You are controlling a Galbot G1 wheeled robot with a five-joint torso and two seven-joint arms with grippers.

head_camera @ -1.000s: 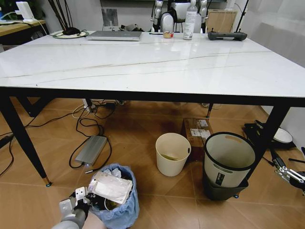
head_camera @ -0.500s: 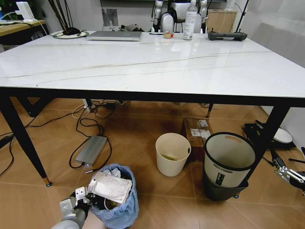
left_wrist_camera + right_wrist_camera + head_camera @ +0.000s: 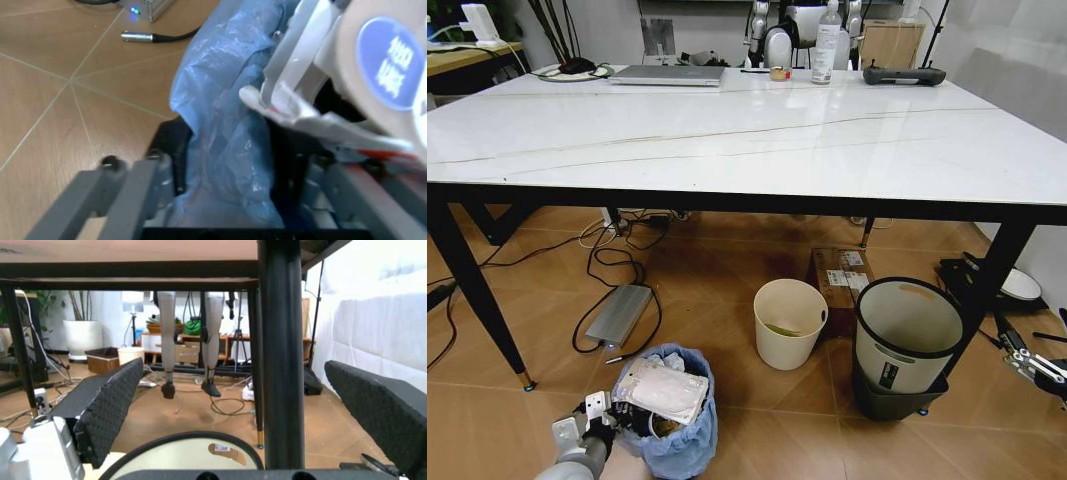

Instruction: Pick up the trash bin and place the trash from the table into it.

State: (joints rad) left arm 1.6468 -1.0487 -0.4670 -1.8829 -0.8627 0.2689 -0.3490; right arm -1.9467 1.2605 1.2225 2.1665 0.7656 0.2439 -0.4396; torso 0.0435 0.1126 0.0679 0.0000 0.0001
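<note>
My left gripper (image 3: 599, 428) is down near the floor at the near left, its fingers (image 3: 137, 192) opening at the rim of the trash bin (image 3: 670, 424), the crinkled blue liner still between them. I am letting go of the near-left rim, with the mouth up and the load inside. The trash (image 3: 661, 390), a flat silvery wrapper with paper beneath, lies across the top of the bin, just right of my gripper. The bin sits on the tiles in front of the table (image 3: 757, 135), whose near half is bare marble. My right gripper (image 3: 247, 410) waits low at the right beside the table leg (image 3: 281, 355), its pads wide apart and holding nothing.
</note>
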